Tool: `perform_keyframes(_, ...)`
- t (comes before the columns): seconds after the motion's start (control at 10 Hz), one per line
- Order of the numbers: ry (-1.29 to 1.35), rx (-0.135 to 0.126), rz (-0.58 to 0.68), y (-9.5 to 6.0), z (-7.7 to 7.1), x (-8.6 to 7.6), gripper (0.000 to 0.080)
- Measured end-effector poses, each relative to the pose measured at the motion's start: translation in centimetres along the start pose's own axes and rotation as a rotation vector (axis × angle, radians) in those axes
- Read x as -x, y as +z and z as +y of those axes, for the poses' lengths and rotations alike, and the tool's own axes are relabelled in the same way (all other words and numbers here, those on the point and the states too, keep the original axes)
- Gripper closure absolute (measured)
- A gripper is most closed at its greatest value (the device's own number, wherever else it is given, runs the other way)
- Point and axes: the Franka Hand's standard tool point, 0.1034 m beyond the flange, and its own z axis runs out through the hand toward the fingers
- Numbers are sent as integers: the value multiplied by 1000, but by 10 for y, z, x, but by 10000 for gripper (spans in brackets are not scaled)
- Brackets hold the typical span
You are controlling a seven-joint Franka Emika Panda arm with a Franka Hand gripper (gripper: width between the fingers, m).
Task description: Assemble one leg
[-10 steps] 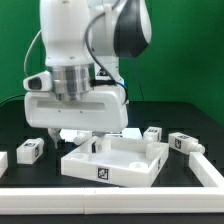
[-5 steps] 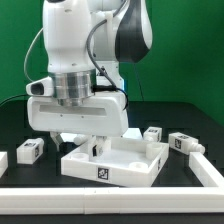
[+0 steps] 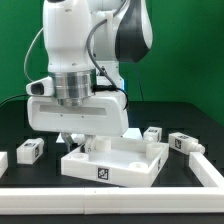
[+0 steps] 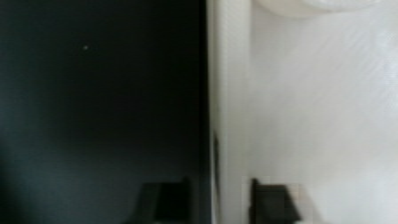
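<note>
Your arm (image 3: 85,40) stands upright over the middle of the black table (image 3: 190,115), wrist pointing straight down, with a green backdrop (image 3: 190,40) behind it. The white tray (image 3: 135,170) lies flat on the table beneath it. The hand (image 3: 82,138) is low over the middle of the tray's wall on the exterior view's left. In the wrist view the hand (image 4: 215,200) is nearly closed and still closing, with one of its dark fingers (image 4: 166,200) on each side of the tray's (image 4: 320,120) raised rim (whether either touches it, you can't tell). It holds nothing. One leg (image 3: 30,150) lies on the table to the exterior view's left of the tray, well apart from the hand. Two more legs (image 3: 152,133) (image 3: 181,143) lie toward the right.
</note>
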Motion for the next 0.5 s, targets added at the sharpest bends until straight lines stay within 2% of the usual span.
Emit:
perform_keyframes(0.1, 0, 0, 0, 0, 0, 0, 747)
perform_keyframes(0.2, -27, 0, 10, 0, -5, -9, 747)
perform_keyframes(0.4, -122, -11, 68, -1, -27, -55, 747)
perform_keyframes(0.5, -168, -12, 79, -1, -40, -66, 747)
